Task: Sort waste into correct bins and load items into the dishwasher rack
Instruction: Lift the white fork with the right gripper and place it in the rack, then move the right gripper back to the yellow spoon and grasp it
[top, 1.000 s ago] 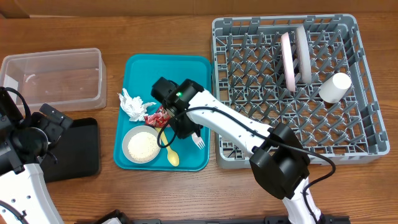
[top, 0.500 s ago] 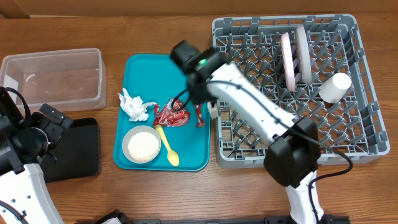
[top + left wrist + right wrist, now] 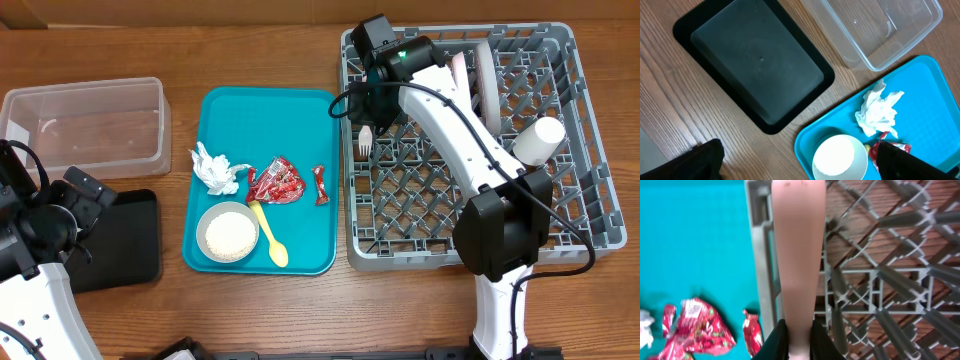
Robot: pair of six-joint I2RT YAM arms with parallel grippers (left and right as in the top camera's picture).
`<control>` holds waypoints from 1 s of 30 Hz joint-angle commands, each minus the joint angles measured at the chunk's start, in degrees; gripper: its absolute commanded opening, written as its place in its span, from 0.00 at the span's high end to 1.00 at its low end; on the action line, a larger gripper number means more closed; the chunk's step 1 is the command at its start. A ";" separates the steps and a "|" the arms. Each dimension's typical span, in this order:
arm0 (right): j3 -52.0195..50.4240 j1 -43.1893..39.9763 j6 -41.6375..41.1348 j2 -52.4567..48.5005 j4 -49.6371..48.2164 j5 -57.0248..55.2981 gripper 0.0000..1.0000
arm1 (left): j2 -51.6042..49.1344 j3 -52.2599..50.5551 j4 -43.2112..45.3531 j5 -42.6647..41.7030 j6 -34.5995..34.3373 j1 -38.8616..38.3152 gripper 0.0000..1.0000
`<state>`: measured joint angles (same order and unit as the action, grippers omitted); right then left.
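My right gripper (image 3: pixel 371 120) is shut on a white fork (image 3: pixel 366 141), held over the left edge of the grey dishwasher rack (image 3: pixel 585 215). In the right wrist view the fork's handle (image 3: pixel 796 255) runs up from between the black fingers. Two plates (image 3: pixel 463 95) stand on edge in the rack, with a white cup (image 3: pixel 538 140) beside them. On the teal tray (image 3: pixel 300 110) lie a crumpled napkin (image 3: pixel 215 168), red wrappers (image 3: pixel 277 182), a bowl of rice (image 3: pixel 229 233) and a yellow spoon (image 3: pixel 270 235). My left gripper (image 3: pixel 802 167) is open high above the black tray at the left.
A clear tub (image 3: pixel 85 125) stands at the far left, with a shallow black tray (image 3: pixel 120 240) in front of it. Both show in the left wrist view too, the tub (image 3: pixel 875 30) behind the black tray (image 3: pixel 755 65). My left arm is at the table's left edge.
My right arm has carried the fork from the teal tray up and to the right, to the rack's left edge. The left arm has not moved.
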<state>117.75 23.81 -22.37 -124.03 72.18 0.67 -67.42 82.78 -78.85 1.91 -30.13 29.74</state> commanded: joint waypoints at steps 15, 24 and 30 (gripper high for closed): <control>5.38 10.05 5.97 13.79 9.16 -1.86 0.50 | -0.09 0.90 0.02 -0.44 -1.20 0.26 0.00; -17.75 25.00 -0.39 12.83 -0.42 7.13 0.66 | -0.09 0.90 0.02 -0.44 -1.20 0.24 0.00; -33.38 27.87 1.70 12.83 -16.11 20.09 0.57 | -0.09 0.90 0.02 -0.44 -1.18 0.26 0.00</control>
<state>87.68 49.82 -21.17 -112.20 59.68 13.78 -67.42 82.78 -78.85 1.91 -30.13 29.74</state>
